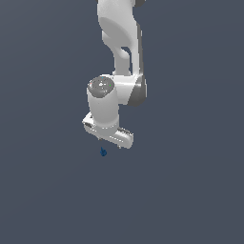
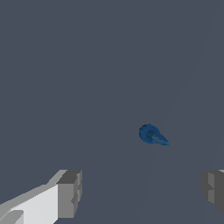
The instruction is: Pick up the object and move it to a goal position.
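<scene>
Across the exterior view, left to right: plain dark grey-blue floor (image 1: 43,190) on the exterior view's left, nothing else there I can make out. Near centre, the white arm (image 1: 121,33) comes down from the top edge, bends at a grey-capped joint (image 1: 100,86), and ends in the gripper (image 1: 108,141), pointed down. Fingertips are hard to separate in this view. The object (image 1: 103,152), a tiny dark blue blob, sits on the floor just below the gripper's body, slightly toward the exterior view's left end of it, not touching.

Wrist view: one grey finger pad (image 2: 70,194) with its white finger body behind it, then the object (image 2: 151,134), a rounded blue lump with a pointed tail, then the second pad (image 2: 214,191) at the frame edge. Gripper (image 2: 142,192) fingers are spread wide apart, nothing between them. Object lies on the floor ahead of the gap, closer to the second pad's side, clear of both pads. Whether the fingers are low enough to straddle it, can't tell.
</scene>
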Controlling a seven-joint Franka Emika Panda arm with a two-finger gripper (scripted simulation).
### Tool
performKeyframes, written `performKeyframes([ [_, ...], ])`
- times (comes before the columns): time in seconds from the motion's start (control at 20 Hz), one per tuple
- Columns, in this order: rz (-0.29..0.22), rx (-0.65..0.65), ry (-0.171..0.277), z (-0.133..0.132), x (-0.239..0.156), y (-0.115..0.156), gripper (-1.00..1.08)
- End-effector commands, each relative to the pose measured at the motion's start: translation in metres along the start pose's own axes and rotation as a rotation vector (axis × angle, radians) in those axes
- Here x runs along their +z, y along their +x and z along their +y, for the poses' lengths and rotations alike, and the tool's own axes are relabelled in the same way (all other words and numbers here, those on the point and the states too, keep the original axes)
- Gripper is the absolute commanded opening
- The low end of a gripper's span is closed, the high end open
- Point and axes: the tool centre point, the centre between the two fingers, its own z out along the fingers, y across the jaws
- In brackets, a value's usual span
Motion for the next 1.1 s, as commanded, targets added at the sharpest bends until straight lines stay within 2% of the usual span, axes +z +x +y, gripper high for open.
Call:
performKeyframes([
  [0.0, -0.006, 0.076, -0.003, 0.013, 0.012, 0.005, 1.0],
  [0.4, -0.016, 0.207, -0.012, 0.038, 0.034, 0.012, 1.0],
  [0.75, -0.017, 0.212, -0.012, 0.04, 0.039, 0.012, 1.0],
  [1.05, -0.016, 0.215, -0.012, 0.041, 0.067, 0.01, 1.0],
])
